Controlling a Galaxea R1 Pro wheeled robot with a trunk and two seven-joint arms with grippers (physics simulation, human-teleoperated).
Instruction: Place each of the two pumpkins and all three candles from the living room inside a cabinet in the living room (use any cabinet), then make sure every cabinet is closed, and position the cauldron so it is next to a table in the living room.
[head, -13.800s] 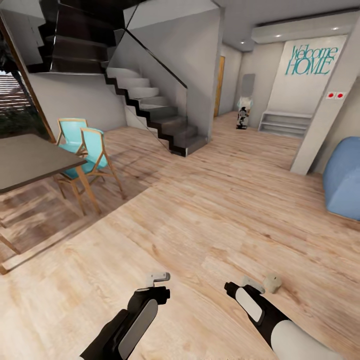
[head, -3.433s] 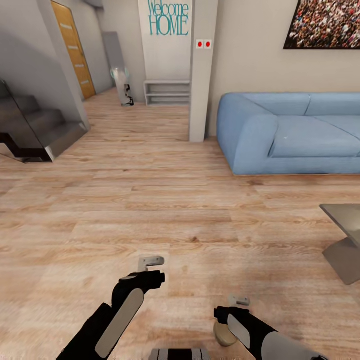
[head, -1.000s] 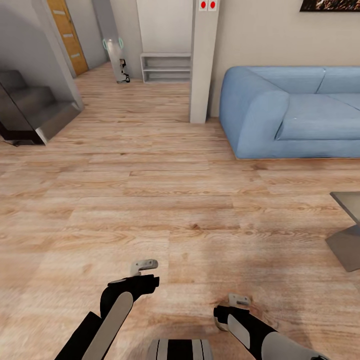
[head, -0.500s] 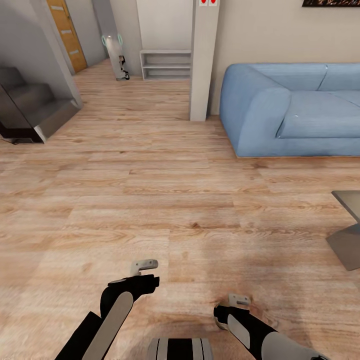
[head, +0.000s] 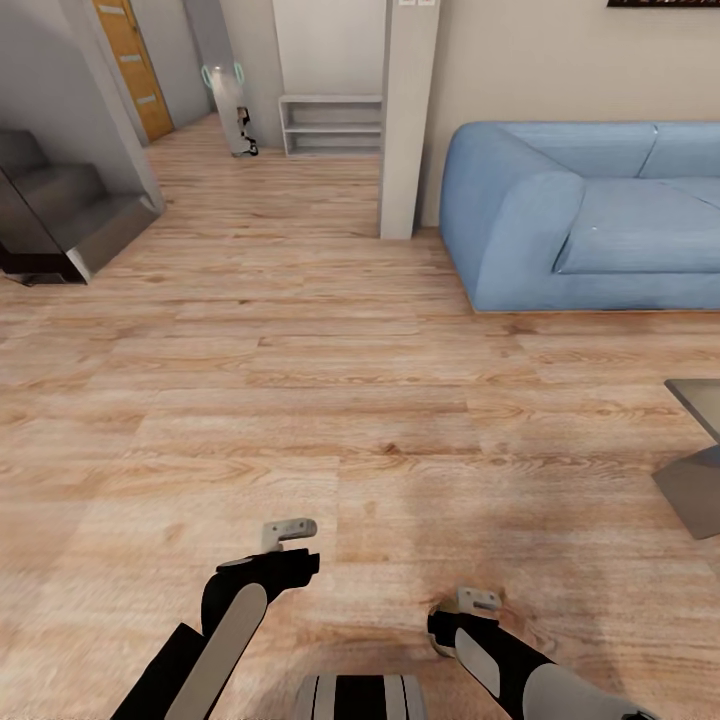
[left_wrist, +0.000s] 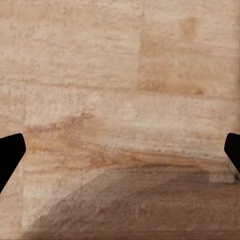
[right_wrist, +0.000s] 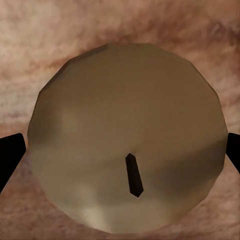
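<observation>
A tan-brown candle (right_wrist: 125, 135) with a short dark wick is seen from straight above, standing on the light wood plank floor. My right gripper (right_wrist: 120, 160) hangs directly over it, open, its two dark fingertips at either side of the candle's rim. From the head view only a sliver of the candle (head: 437, 640) peeks out under the right gripper (head: 478, 602). The left gripper (head: 290, 530) is open over bare floor (left_wrist: 120, 100), holding nothing. The pumpkins, cabinet and cauldron are out of view.
A blue sofa (head: 600, 230) stands at the right rear, with a grey pillar (head: 405, 120) beside it. The corner of a low grey table (head: 695, 470) juts in at the right edge. Dark stairs (head: 60, 220) sit at the left, and a low shelf (head: 330, 125) stands at the back.
The view has swung right, from the staircase and dining table to the sofa. The candle, earlier beside the right gripper, now lies under it. Over the last second only a slight downward tilt.
</observation>
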